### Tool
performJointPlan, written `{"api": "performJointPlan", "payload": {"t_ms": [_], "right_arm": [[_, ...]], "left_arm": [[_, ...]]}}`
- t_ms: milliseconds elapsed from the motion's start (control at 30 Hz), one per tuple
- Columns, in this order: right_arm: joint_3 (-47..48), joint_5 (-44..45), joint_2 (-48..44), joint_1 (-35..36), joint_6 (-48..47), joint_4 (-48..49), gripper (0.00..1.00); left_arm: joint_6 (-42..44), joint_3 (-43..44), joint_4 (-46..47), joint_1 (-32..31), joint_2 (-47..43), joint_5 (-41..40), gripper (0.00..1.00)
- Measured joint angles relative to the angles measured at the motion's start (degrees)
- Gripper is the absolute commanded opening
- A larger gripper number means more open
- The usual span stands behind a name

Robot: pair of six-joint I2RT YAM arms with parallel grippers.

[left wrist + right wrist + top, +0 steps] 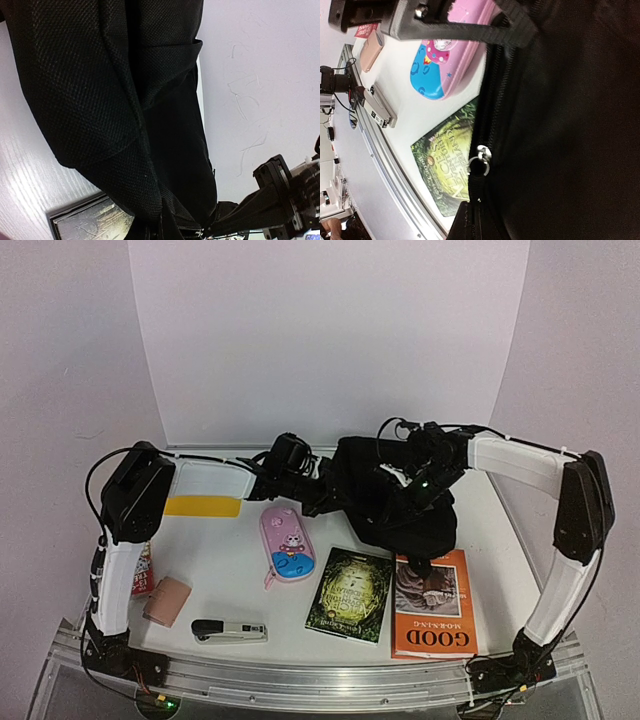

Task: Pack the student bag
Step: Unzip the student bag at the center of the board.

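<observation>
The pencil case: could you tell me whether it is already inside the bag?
No, the pencil case lies on the table beside the green book, outside the bag.

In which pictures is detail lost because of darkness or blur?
Top external view: soft, even light without glare, yet the large black fabric backpack reads as one dark mass. Left wrist view: its weave is sharp at the top, the lower folds sink into shadow. Right wrist view: the pink cartoon pencil case is somewhat blurred, the metal zip ring clearer.
</observation>
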Motion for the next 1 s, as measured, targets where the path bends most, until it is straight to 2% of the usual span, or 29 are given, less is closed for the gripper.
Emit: {"api": "performJointPlan", "payload": {"t_ms": [167,367,433,467,533,600,633,800,1000], "right_arm": [[-6.2,0.1,-6.5,-4.6,-3.0,-1.7,0.00],[-8.2,0.2,-8.6,-9.5,-6.1,-3.1,0.00],[-8.4,0.1,-8.6,-9.8,-6.7,-3.0,0.00],[-8.4,0.0,-8.6,-9.8,-6.8,-3.0,0.00],[-8.2,-0.5,-8.3,-9.7,-6.9,-3.4,0.00],[-7.3,-1.3,-7.4,-9.9,-6.8,-4.7,0.00],[-6.7,-1.7,-6.7,-9.9,-6.7,-5.3,0.00],[-3.5,-4.8,-3.0,-9.8,-5.5,-6.2,0.00],[-1.2,-6.1,-1.8,-7.9,-3.8,-6.3,0.00]], "left_arm": [[-0.4,0.0,0.6,1.5,0.0,1.6,0.00],[-0.3,0.0,0.6,5.8,0.3,3.7,0.02],[0.6,0.8,-0.5,6.3,0.7,4.1,0.12],[1.3,1.6,-1.3,6.3,1.1,4.3,0.22],[3.6,3.3,-3.0,6.3,1.5,4.3,0.49],[6.6,4.5,-4.9,6.2,1.6,3.5,0.66],[8.7,5.0,-5.8,6.1,1.5,2.9,0.71],[16.9,4.5,-12.1,5.0,-1.5,-1.8,0.82],[25.8,4.0,-19.1,0.7,-8.2,-6.3,0.86]]}}
